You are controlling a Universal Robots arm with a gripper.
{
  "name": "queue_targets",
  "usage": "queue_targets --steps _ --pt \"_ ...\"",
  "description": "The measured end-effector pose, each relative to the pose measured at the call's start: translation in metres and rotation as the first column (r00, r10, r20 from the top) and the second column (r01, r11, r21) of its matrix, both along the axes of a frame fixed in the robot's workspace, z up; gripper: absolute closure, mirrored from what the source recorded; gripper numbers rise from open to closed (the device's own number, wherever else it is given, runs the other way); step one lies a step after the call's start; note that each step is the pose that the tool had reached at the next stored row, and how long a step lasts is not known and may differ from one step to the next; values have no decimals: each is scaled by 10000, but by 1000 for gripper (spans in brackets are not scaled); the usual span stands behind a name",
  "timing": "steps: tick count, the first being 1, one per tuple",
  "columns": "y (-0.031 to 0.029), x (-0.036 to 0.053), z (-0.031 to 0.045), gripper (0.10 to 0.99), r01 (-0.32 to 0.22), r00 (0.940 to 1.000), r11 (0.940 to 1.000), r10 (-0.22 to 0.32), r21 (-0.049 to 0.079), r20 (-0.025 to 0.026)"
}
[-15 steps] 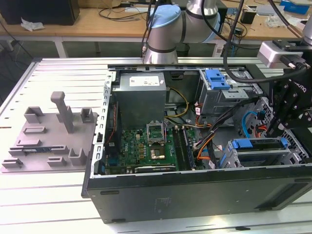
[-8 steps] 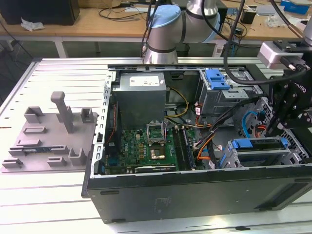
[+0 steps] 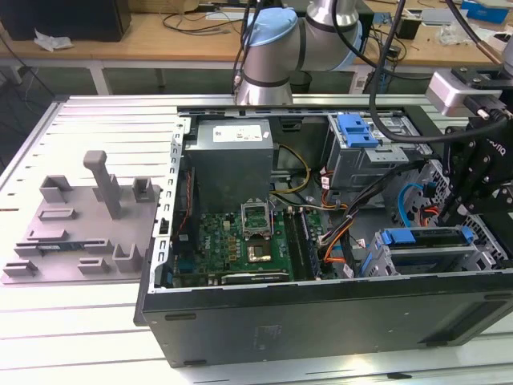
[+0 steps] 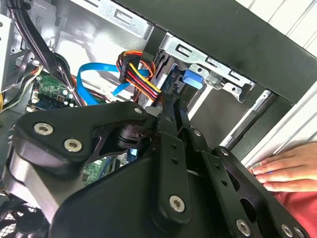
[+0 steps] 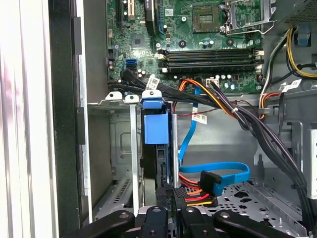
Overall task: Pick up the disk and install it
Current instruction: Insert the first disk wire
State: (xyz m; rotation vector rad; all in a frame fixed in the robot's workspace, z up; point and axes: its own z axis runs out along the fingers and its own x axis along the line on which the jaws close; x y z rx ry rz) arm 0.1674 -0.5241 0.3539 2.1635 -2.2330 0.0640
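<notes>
edgewise disk w/ blue frame

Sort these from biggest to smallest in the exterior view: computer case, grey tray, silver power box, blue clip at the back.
1. computer case, by far the largest
2. grey tray
3. silver power box, though it sits farther back, so this is less sure
4. blue clip, smallest

My slatted metal table carries 2 things: a grey fixture plate and, beside it, an open computer case.
</notes>
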Motion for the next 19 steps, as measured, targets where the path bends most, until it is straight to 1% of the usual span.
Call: queue_targets --steps 9,13,16,19 --pt "-19 -11 -4 922 -76 10000 10000 76 16 0" --pt "-20 -13 -9 922 -245 9997 9997 245 16 0" --pt "-22 -31 -11 922 -432 9991 9991 432 17 0" --pt "-22 -24 -11 922 -432 9991 9991 432 25 0"
